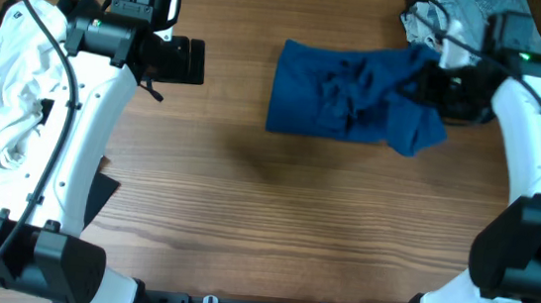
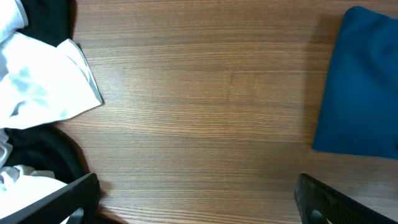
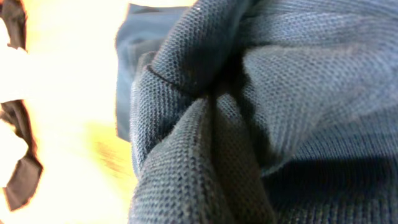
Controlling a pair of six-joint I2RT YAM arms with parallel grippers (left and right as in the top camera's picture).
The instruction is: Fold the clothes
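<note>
Your table (image 1: 244, 219) is brown, straight-grained wood. The teal shirt (image 1: 346, 94), a fine piqué knit, lies rumpled at the far middle, bunched over your right gripper (image 1: 434, 88); you cannot tell its grip. Your left gripper (image 1: 199, 62) gapes wide beside white cloth (image 1: 7, 96).

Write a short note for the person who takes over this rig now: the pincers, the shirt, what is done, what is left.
Left pincer: open, empty, over the table, left of the shirt.
Right pincer: at the shirt's right edge, fingers hidden by bunched cloth; a grip is likely but not confirmed.
Shirt: far middle of the table, left edge straight, right part rumpled.
Done: a rough partial fold at most.
Left: smooth it and finish folding.
</note>
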